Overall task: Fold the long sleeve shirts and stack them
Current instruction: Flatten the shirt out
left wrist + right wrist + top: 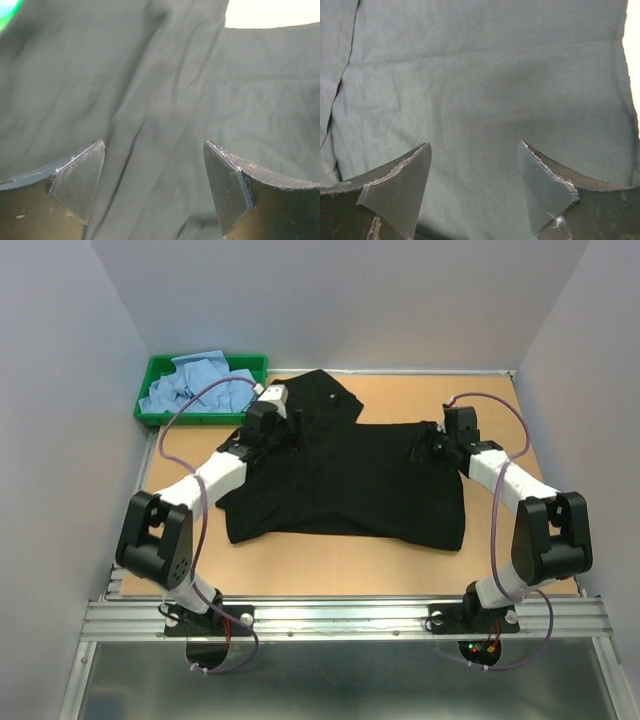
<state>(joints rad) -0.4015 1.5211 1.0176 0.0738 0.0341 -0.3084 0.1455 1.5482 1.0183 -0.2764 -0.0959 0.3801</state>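
We see the black shirt (350, 485) spread over the middle of the tan surface (520, 560). It is wrinkled, and one part reaches toward the far left corner. In that corner stands the green tray (160, 418), where the light blue shirts (200, 388) lie crumpled in a heap.

The left arm (215, 475) reaches over the black shirt's far left part, near the tray. In its wrist view the left jaws stand wide apart. We see only dark, creased cloth in the gap between the fingers (75, 180), and nothing is pinched.

The right arm (500, 480) reaches over the shirt's right side, close to its far edge. The right jaws are also parted, a little less widely. Smooth cloth lies below and between the fingers (547, 190), with nothing gripped. A pale strip of the surface shows at the right edge of that view.

The jaws seem to hang over the cloth, though we cannot tell whether any fingertip touches it.
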